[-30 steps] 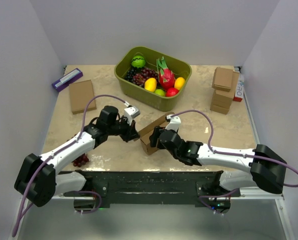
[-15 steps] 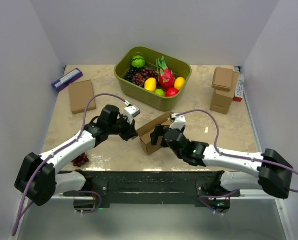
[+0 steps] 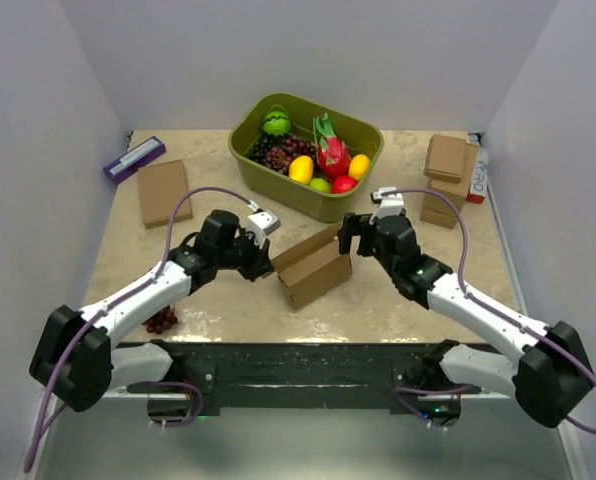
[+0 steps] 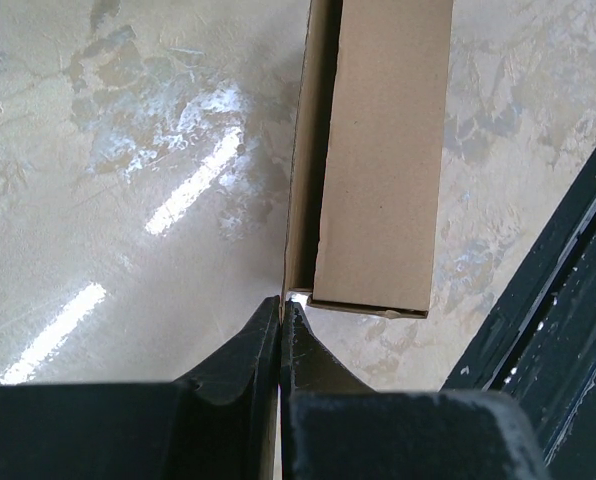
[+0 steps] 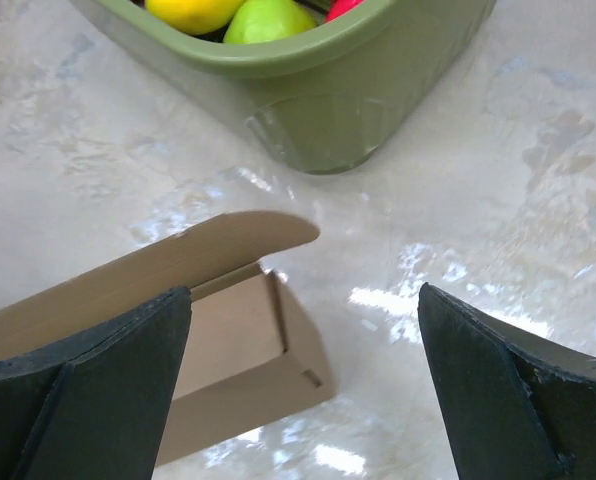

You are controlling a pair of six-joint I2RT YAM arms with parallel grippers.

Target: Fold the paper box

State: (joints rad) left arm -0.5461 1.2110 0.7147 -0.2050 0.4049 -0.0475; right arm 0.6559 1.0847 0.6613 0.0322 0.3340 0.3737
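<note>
We judge the raised lid [image 5: 178,260] may flop open: our right gripper [image 3: 350,236] hangs spread above it, holding nothing, while our left gripper [image 4: 281,305] alone pinches the wall of the box [image 3: 313,272] mid-bench. The tub [image 3: 303,202] crowds just behind; open bench [image 3: 478,262] lies rightward.

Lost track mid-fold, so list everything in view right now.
paper box: one, brown, centre, one flap raised
bin: one, green, far centre
fruit: several, mixed colours, inside bin
flat box: one, brown, far left
small boxes: one stack, brown, far right
packet: one, purple, far left corner
grapes: one bunch, dark red, near left
left gripper: black, shut on paper box edge
right gripper: black, open, above paper box
</note>
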